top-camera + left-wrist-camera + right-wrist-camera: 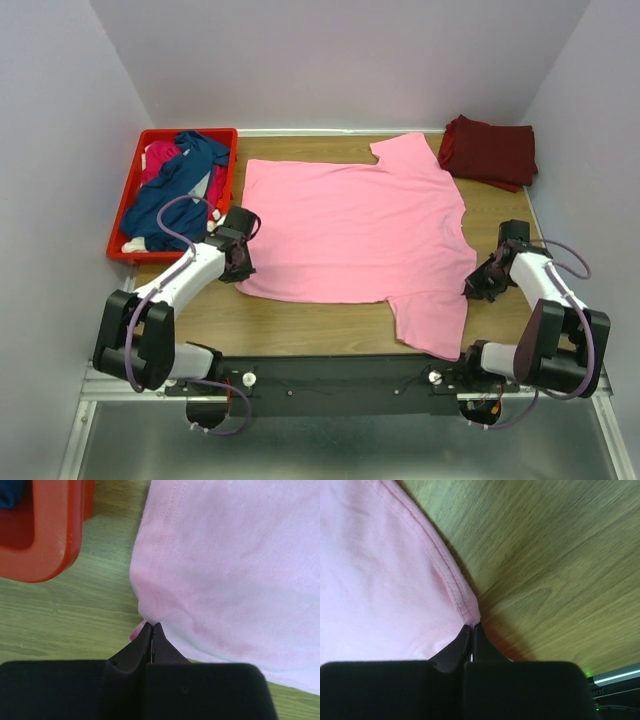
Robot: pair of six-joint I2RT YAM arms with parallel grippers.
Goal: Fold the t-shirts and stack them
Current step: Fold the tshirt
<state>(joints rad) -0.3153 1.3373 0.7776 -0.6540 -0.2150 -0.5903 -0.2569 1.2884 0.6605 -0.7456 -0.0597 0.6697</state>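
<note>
**A:** From above, where is the light pink t-shirt [350, 225]?

**B:** It is spread flat on the tabletop [300, 325], between the two arms. The left pincer [242, 268] sits at its near hem corner. The right pincer [472, 288] is at the opposite side, by the near sleeve.

**A:** And the other shirts?

**B:** Just beyond the left pincer, on its outer side, stands a red crate [125, 215]. In it the navy t-shirt [180, 185] is heaped over the magenta t-shirt [158, 158]. Well beyond the right pincer, at the far corner, the maroon t-shirt [490, 152] lies folded.

**A:** What does the left wrist view show?

**B:** The left pincer is fully closed, its tips together on the pink shirt's corner, with a bit of pink pinched beside them. The shirt runs ahead and to the right of it. The crate's corner is ahead to the left, with bare wood between the two.

**A:** And the right wrist view?

**B:** That one is closed too, nipping a stitched edge where it comes to a point. Pink cloth fills the space ahead-left of the tips, and bare tabletop lies ahead-right.
</note>
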